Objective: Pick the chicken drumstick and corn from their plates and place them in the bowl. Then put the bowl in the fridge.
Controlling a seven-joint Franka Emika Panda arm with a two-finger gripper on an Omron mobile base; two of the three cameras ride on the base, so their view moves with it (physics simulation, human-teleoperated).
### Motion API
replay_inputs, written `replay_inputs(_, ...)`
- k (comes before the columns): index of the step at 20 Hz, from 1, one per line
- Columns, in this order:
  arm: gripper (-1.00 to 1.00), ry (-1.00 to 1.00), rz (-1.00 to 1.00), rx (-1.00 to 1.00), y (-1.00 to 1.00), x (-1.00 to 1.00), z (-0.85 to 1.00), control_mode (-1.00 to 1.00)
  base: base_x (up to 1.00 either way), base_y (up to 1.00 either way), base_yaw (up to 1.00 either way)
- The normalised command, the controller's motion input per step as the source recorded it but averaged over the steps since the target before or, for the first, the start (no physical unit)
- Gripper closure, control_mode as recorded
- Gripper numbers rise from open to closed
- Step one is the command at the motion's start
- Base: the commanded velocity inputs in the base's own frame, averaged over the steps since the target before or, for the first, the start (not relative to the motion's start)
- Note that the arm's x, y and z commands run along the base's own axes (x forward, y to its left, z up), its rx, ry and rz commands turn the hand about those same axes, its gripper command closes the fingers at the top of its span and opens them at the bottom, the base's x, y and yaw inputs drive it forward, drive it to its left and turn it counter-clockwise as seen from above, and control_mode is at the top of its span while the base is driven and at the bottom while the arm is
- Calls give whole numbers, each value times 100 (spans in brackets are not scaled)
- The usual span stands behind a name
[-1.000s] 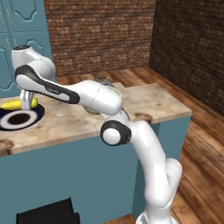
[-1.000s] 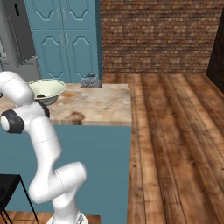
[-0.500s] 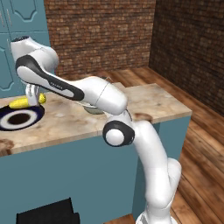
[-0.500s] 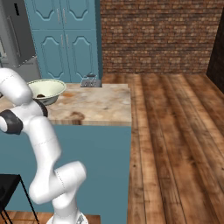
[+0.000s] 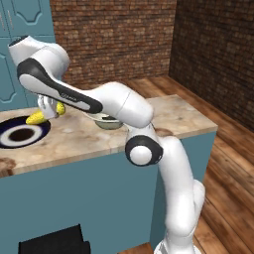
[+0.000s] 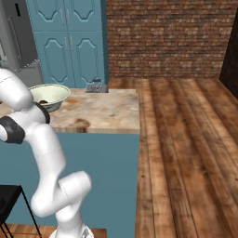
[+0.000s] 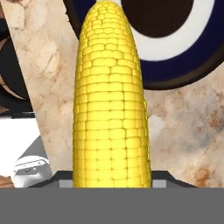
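Fingers (image 5: 49, 110) clamped on the corn (image 7: 111, 100), lifted off the navy-rimmed plate (image 5: 10, 125) above the desk (image 5: 74, 136). Cob's long axis ran 6 to 12 o'clock in hand view, tip toward the plate. Likely could slip or clip the bowl (image 6: 49, 95) rim, being nearly as long.

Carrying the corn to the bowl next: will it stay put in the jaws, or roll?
The corn looks stiff, so it probably won't sag. Its round, tapering, bumpy body could pivot or slip if held off-centre. Set in the bowl, it may roll.
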Motion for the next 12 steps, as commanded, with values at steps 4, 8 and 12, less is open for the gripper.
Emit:
replay_inputs(4, 100, -31, 0, 2, -76, -47, 0, -100, 0, 0, 0)
replay_inputs(8, 100, -41, 2, 6, -76, -48, -6, -100, 0, 0, 0)
replay_inputs(12, 100, -37, 1, 15, -79, -38, -20, -100, 0, 0, 0)
